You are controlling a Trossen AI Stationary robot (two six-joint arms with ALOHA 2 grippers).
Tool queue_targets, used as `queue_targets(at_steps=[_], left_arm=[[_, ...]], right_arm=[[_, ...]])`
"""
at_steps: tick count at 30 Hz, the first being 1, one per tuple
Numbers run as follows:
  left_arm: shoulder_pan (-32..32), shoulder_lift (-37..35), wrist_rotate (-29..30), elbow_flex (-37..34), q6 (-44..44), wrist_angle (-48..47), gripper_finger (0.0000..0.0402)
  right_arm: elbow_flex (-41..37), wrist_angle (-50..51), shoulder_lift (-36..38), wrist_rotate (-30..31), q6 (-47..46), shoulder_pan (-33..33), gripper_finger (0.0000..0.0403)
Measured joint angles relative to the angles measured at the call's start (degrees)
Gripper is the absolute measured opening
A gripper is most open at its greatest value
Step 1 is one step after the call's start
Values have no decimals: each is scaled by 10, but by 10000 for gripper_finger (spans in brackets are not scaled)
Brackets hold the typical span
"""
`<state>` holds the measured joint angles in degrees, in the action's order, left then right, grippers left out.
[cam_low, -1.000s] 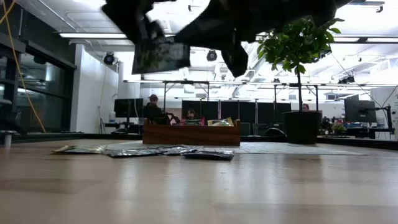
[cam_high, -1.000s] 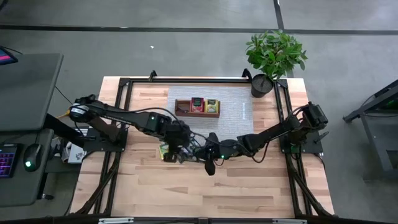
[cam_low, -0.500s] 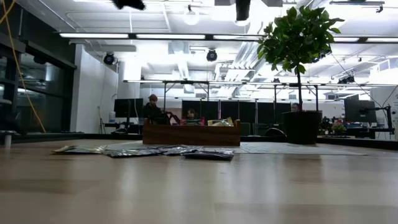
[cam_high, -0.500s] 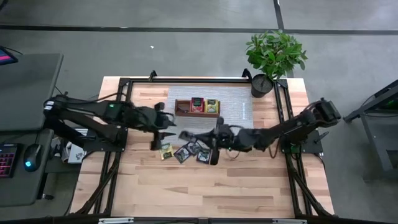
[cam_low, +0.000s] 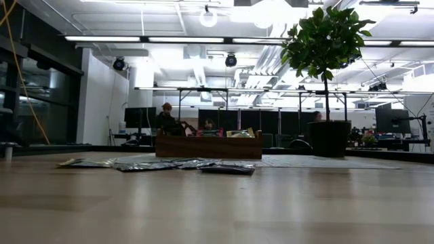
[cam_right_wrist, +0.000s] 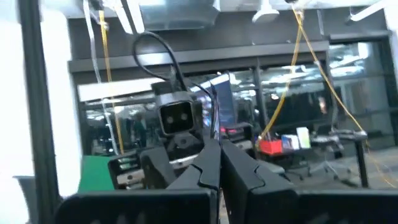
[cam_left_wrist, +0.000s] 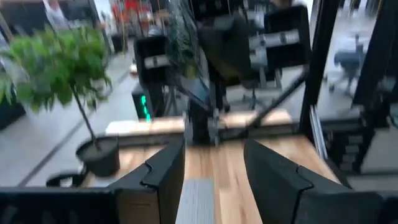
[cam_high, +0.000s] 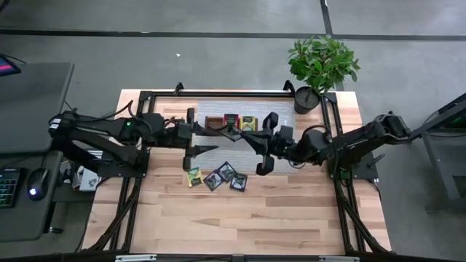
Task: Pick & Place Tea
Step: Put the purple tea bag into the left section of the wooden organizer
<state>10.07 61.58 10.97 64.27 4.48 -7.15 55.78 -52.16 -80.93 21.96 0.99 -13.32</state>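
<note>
Both grippers are up in the air near the brown wooden tray (cam_high: 214,125), which holds a red and a yellow-green tea packet. My right gripper (cam_high: 256,137) is shut on a dark tea packet (cam_left_wrist: 182,43). It points level at my left gripper (cam_high: 202,135). The left gripper's fingers (cam_left_wrist: 166,177) stand open with nothing between them. A yellow-green packet (cam_high: 194,177) and three dark ones (cam_high: 226,172) lie flat on the wood nearer the front; they also show in the low view as flat tea packets (cam_low: 156,163). My right gripper pinches the dark packet between its two shut fingers (cam_right_wrist: 205,163), coming level from the table's right. The packet's free part (cam_high: 234,133) sticks out past the fingertips toward my left gripper, lifted clear over the tray's near edge. Which edge is held I cannot tell.
The tray stands on a grey mat (cam_high: 280,120) at the table's far middle. A potted plant (cam_high: 306,98) stands at the far right corner. Black frame rails (cam_high: 142,124) run along both sides. People sit in the room beyond the table (cam_low: 166,118).
Both grippers have risen from the packets on the table and gone toward the far edge, up to the tray, tipping from pointing down to level. The dark packet has come up with them, clear of the table. The other packets have stayed flat.
</note>
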Motion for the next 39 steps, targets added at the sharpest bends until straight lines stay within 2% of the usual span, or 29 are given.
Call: queue_targets(at_steps=[8,15,24,28,33,39], left_arm=[[-3,23,3,0,13,132,163],[-16,24,-9,0,13,193,162],[-15,24,-26,0,3,204,157],[-14,24,-27,0,-4,203,116],[-14,24,-26,0,-6,203,17],[-14,24,-10,0,-17,198,3]], right_arm=[[61,62,0,-31,39,2,0],[72,103,0,-33,41,2,0],[72,108,0,-31,38,2,0],[72,108,0,-31,35,2,0],[72,108,0,-30,35,2,0],[72,110,0,-16,34,2,0]])
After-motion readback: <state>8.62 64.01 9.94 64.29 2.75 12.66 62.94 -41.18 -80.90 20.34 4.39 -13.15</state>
